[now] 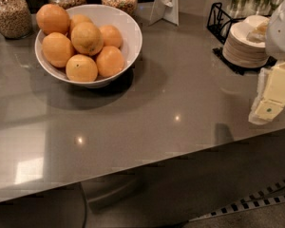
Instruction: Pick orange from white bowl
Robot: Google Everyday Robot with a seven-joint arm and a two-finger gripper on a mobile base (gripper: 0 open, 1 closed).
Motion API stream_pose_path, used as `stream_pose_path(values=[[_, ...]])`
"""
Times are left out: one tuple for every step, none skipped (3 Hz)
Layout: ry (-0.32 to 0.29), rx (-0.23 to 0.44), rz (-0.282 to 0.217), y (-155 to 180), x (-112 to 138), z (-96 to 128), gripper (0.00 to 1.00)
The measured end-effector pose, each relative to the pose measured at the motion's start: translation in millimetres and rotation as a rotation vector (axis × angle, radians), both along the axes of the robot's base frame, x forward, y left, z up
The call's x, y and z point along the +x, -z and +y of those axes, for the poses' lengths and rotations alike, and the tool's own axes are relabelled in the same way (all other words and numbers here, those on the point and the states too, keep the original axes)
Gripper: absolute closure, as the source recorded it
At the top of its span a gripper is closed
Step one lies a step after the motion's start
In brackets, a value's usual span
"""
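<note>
The white bowl (129, 30) stands at the back left of the grey counter and holds several oranges. The orange (87, 38), large, slightly oblong and paler yellow-orange, lies on top of the pile near the bowl's middle. Deeper-orange, rounder oranges lie around it. My gripper (268, 107) is at the far right of the view, pale yellow and white, hanging over the counter's right front edge. It is far from the bowl and holds nothing that I can see.
Glass jars (9, 12) of dry food stand along the back. A white card stand (165, 4) is behind the bowl's right. A stack of small white dishes (242, 44) in a black rack sits just behind my gripper. The counter's front edge (147, 163) runs diagonally.
</note>
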State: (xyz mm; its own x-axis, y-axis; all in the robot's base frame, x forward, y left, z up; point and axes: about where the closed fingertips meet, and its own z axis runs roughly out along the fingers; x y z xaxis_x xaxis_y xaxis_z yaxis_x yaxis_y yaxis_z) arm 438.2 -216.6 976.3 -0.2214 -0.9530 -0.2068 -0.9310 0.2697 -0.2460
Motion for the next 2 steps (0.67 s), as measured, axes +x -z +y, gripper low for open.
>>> stream_pose_path(values=[[0.0, 0.0, 0.0, 0.0, 0.0, 0.0, 0.0], [-0.014, 0.043, -0.058, -8.4, 9.6, 11.7, 0.0]])
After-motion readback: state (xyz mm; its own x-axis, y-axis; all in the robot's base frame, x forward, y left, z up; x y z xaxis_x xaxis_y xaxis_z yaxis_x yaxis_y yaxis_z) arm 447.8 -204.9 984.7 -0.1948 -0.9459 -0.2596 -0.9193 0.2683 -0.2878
